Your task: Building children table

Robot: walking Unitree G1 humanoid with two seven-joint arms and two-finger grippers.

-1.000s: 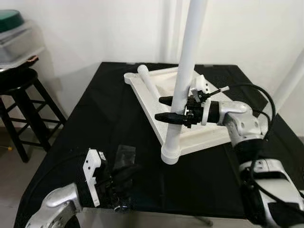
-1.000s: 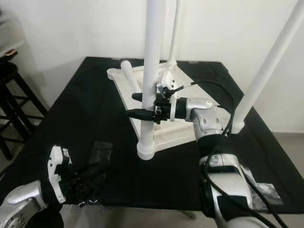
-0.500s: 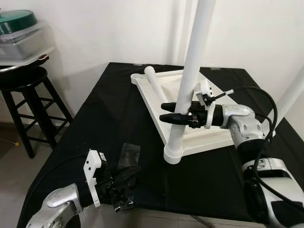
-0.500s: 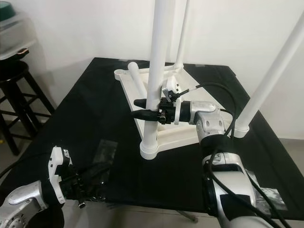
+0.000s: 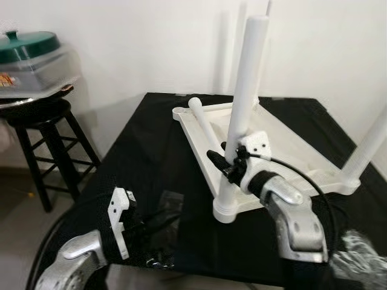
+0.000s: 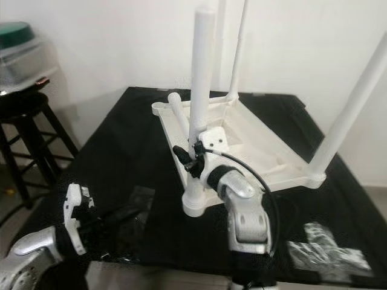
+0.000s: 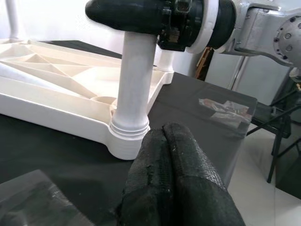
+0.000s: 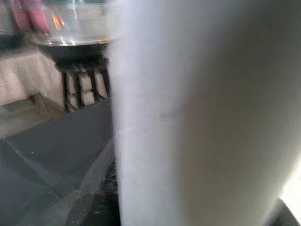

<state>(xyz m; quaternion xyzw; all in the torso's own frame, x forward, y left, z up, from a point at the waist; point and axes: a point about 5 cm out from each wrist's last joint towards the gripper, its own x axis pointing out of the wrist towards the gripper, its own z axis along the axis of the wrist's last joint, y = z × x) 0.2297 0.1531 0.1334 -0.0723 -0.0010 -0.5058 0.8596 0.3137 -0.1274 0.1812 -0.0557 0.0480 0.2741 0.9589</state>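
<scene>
The little white table top (image 5: 284, 151) lies upside down on the black bench (image 5: 145, 151). Three legs stand up from its corners, and one more leg (image 5: 202, 121) lies loose on it near the far corner. The right gripper (image 5: 225, 164) is pinching the near leg (image 5: 242, 109) low down, just above its socket, so the robot seems to be fixing this leg in place. The left gripper (image 7: 171, 155) has its fingers pressed together and holds nothing; it hovers above the near edge of the bench, beside a clear plastic bag (image 5: 166, 202). Next, the robot likely needs to let go of this leg, pick up the loose leg and stand it in the last empty corner.
</scene>
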